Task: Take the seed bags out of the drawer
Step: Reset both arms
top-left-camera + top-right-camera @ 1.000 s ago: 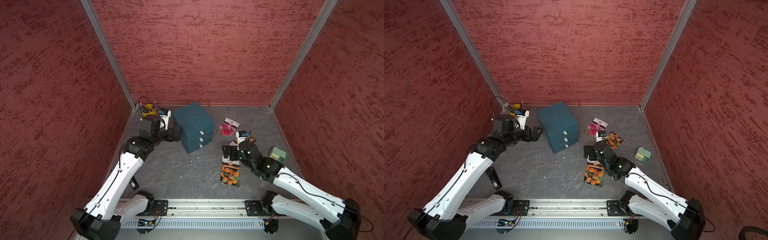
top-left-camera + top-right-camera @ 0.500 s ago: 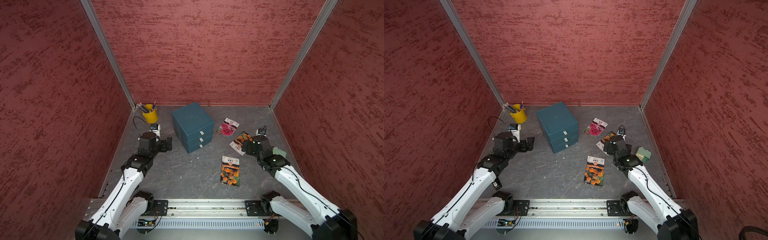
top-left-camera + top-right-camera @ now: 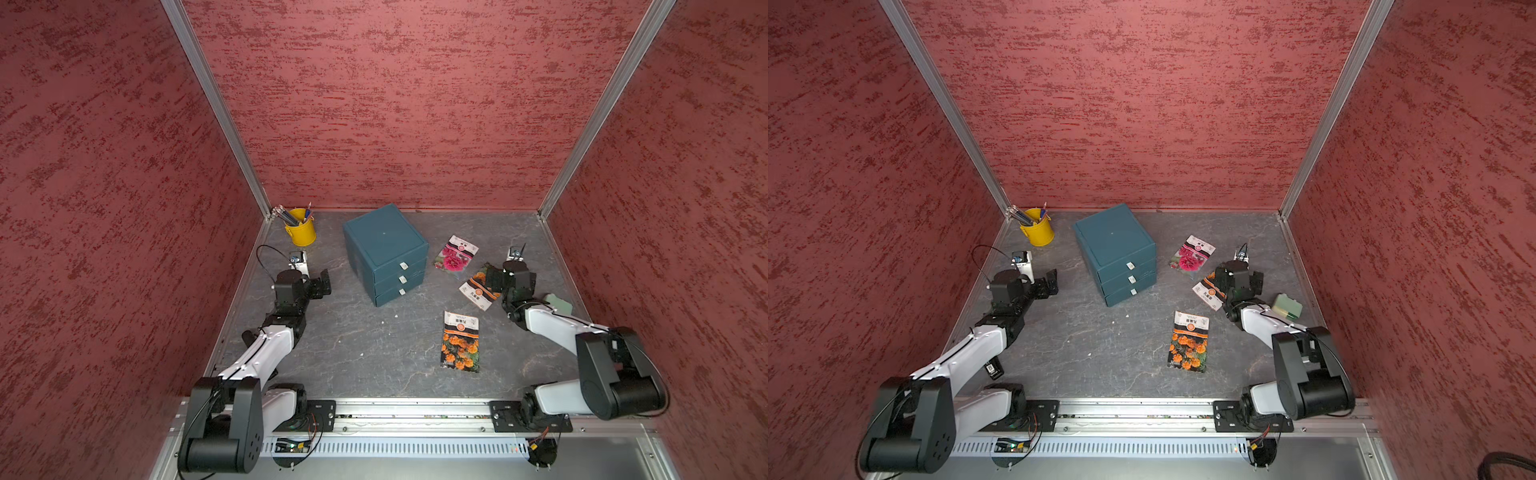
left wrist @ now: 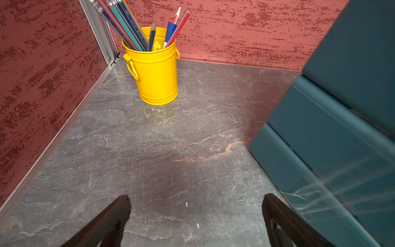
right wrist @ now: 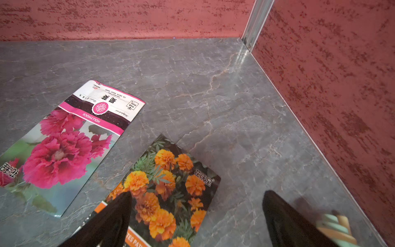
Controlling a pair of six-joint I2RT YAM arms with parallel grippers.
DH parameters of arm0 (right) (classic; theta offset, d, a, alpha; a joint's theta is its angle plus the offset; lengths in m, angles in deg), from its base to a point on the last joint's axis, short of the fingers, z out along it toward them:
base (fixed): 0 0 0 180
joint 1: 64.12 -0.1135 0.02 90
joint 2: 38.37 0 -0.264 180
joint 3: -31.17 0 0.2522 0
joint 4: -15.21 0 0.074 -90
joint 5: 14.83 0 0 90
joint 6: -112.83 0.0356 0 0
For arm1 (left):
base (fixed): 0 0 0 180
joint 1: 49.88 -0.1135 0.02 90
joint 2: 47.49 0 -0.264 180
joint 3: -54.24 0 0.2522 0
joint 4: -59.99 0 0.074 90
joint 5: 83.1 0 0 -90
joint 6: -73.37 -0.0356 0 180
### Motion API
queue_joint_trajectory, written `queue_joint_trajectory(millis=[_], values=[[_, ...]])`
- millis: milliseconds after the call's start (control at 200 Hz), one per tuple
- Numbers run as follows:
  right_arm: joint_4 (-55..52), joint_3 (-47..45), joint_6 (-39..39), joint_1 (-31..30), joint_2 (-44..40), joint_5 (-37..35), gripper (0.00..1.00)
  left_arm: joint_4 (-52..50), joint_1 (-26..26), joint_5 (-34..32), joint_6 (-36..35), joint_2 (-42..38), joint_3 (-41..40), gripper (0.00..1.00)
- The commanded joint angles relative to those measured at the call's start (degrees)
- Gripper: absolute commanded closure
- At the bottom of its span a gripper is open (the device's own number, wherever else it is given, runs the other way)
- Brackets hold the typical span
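Well, you look to be at or very near the end. All three seed bags lie flat on the grey marbled tabletop (image 3: 353, 353), to the right of the small teal three-drawer cabinet (image 3: 384, 245). None of them is inside it.

The glossy flat packet with the pink-red hollyhock photo (image 3: 456, 257) sits nearest the back wall. The glossy packet with orange marigolds and a white-orange label band (image 3: 478, 289) lies just in front of it, partly under your right arm's wrist. A second marigold packet of the same kind (image 3: 460, 341) lies close in front of that one, nearer the front rail.

In both top views the cabinet's three drawer fronts look flush and shut, so you cannot see whether anything remains inside.

Your right gripper (image 5: 197, 193) is spread wide and holds nothing. One finger hangs over the near marigold packet; whether it touches is unclear. Your left gripper (image 4: 195, 198) is also spread and empty, low over bare table between the cabinet and the yellow metal pail of pencils (image 3: 300, 232).

Judging from this, nothing is left but pulling the arms clear.
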Motion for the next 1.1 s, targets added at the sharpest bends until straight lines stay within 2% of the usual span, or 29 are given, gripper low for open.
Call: queue_joint_trajectory(millis=[0, 130, 175, 311, 406, 496, 546, 731, 957, 1097], values=[[11.3, -0.1, -3.6, 0.6, 2.4, 1.5, 0.01, 14.3, -0.9, 3.3, -0.7, 3.8, -1.2, 0.00], [21.0, -2.9, -4.8, 2.4, 5.4, 5.2, 0.01, 21.4, -2.0, 4.7, -1.2, 9.7, -1.8, 0.00], [18.7, -2.4, -4.1, 2.9, 4.9, 6.5, 0.01, 23.6, -2.1, 4.9, -1.5, 11.4, -1.9, 0.00], [25.1, -6.2, -3.8, 3.7, 4.1, 8.3, 0.01, 30.5, -3.0, 4.4, 0.2, 16.4, -3.2, 0.00], [28.4, -8.3, -3.5, 5.0, 4.2, 12.3, 0.01, 34.9, -2.4, 4.5, -0.5, 19.7, -3.9, 0.00], [38.9, -11.9, -4.0, 5.3, 7.5, 12.9, 0.01, 36.4, -1.5, 3.6, -1.4, 20.8, -4.2, 0.00], [34.7, -11.4, -3.3, 5.3, 5.9, 12.8, 0.01, 36.6, -1.4, 3.2, -1.3, 20.9, -4.2, 0.00], [35.8, -11.4, -3.0, 5.2, 6.4, 11.0, 0.01, 33.8, -1.2, 0.5, -0.8, 21.1, -2.6, 0.00], [35.4, -11.1, -2.9, 5.2, 6.7, 10.9, 0.01, 35.2, -0.4, -4.1, -0.1, 21.1, -3.3, 0.00], [35.6, -11.1, -2.9, 5.2, 6.8, 10.8, 0.01, 35.3, -0.2, -4.3, -0.3, 21.2, -3.2, 0.00]])
